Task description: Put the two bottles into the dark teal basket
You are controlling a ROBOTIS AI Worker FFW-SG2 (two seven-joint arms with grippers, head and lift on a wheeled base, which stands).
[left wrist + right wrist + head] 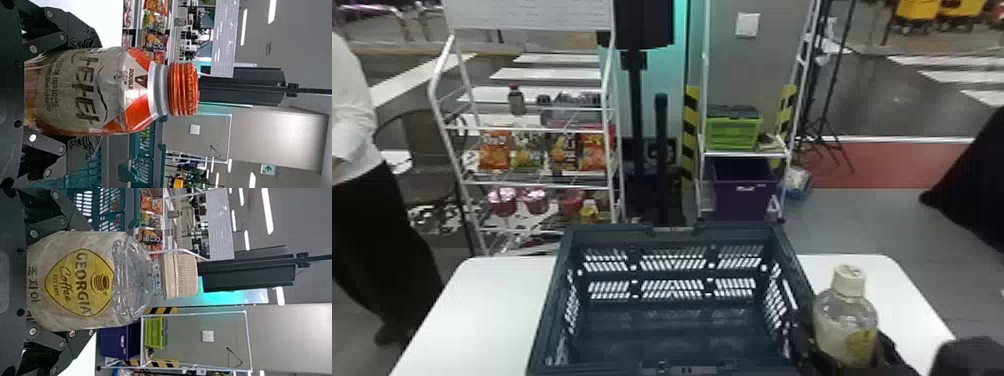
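Observation:
The dark teal basket (672, 327) stands on the white table, its inside visible and holding no bottle. Just right of it, my right gripper (847, 355) holds the cream-capped bottle (844, 312) upright. In the right wrist view, my right gripper (78, 280) is shut around that bottle (133, 282), one finger on each side of its yellow-labelled body. In the left wrist view, my left gripper (78, 94) is shut on the orange-capped bottle (113, 90), with part of the teal basket (152, 164) beyond it.
The white table (482, 300) extends left and right of the basket. Behind it stand a snack rack (537, 131) and a shelf with a green crate (733, 132) and a purple bin (742, 195). A person (362, 200) stands at the left.

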